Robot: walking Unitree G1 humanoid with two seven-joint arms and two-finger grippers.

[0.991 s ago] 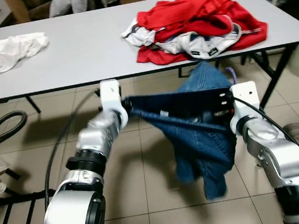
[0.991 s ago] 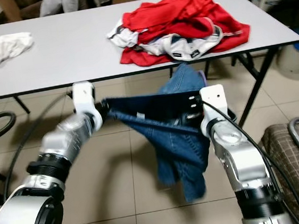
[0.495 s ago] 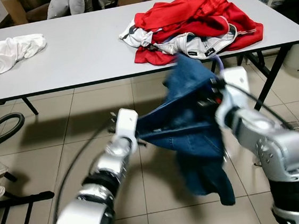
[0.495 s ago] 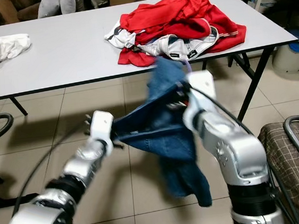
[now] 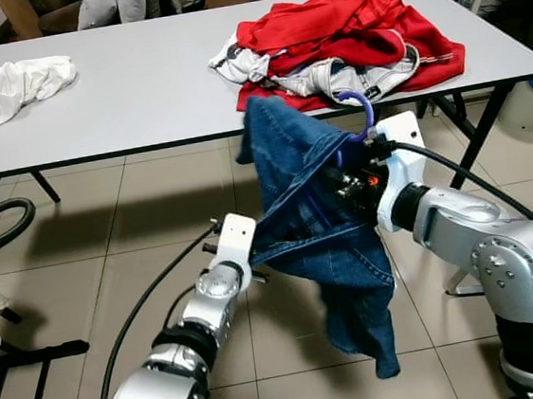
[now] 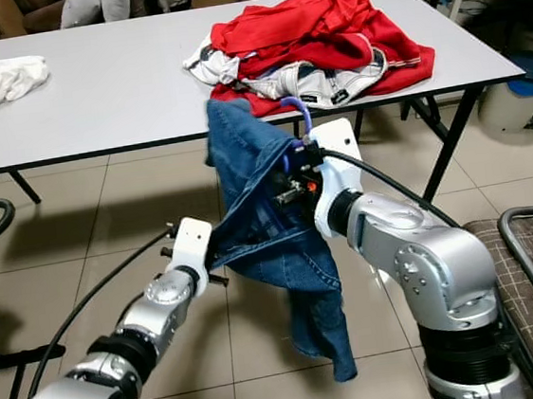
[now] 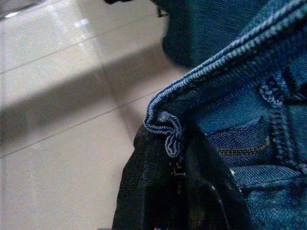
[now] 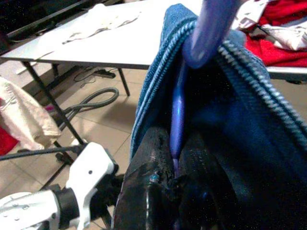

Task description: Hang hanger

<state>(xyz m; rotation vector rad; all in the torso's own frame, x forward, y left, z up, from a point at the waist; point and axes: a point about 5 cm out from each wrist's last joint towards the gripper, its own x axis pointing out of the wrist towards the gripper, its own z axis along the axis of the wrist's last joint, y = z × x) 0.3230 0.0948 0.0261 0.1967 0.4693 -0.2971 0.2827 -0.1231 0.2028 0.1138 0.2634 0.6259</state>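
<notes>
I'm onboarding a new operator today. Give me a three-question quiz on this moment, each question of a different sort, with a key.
1. True or false: the left tool pinches the jeans' waistband.
2. What is the right tool shut on? A) white cloth B) purple hanger C) red garment
3. Fill in: the red clothes lie on the ____.

Key: 1 true; 2 B; 3 table.
</notes>
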